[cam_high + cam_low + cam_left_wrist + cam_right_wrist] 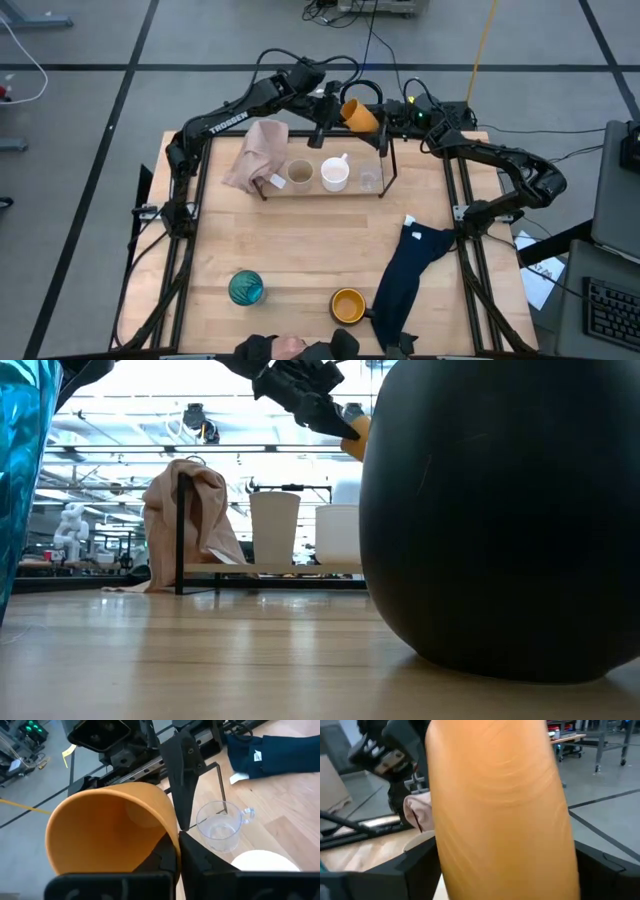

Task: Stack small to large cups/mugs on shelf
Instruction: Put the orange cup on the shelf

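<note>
Orange cup (112, 830) fills both wrist views, above shelf (388, 160); left end effector (338, 108) clamps its rim; right end effector (385, 118) wide.

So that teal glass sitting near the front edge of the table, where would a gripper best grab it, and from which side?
The teal glass stands upright, mouth up, with no handle visible. Probably best to come straight down from above and pinch its rim, one finger inside and one outside, or close across its round wall from the side. The table around it looks bare, and the nearest neighbour, the orange-yellow mug, stands well apart.
</note>
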You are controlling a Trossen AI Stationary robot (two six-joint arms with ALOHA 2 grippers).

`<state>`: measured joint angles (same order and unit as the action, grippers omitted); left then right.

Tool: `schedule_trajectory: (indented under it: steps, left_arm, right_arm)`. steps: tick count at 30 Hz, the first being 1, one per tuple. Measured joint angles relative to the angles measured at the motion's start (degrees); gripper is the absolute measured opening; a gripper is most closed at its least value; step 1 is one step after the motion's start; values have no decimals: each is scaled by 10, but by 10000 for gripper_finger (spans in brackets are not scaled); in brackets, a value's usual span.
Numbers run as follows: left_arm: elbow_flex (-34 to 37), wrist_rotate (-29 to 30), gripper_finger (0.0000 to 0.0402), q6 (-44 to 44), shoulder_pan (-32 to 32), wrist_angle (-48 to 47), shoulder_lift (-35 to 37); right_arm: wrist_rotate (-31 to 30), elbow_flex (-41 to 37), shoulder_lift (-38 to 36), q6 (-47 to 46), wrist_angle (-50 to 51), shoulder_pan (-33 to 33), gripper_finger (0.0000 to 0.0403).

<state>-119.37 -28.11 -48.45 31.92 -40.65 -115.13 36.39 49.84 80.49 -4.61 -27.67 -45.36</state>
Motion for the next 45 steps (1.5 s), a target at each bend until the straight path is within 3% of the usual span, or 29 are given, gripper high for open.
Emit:
schedule_trajectory:
  steps: [8, 21, 31, 38, 45]
  left_arm:
    - [-1, 7, 3, -1, -2, 10, 0]
    - [-1, 17, 1, 1, -2, 15, 1]
    - [-1, 37, 1, -5, -1, 20, 6]
    - [-1, 52, 0, -1, 3, 10, 14]
    - [-1, 87, 0, 3, 5, -14, 18]
  right_arm:
    - [-15, 0, -23, -1, 5, 1, 370]
    - [-23, 0, -38, 19, 38, 1, 373]
    - [-68, 0, -75, 82, 69, 1, 373]
    - [-121, 0, -120, 118, 147, 0, 373]
    - [-123, 0, -199, 133, 206, 1, 373]
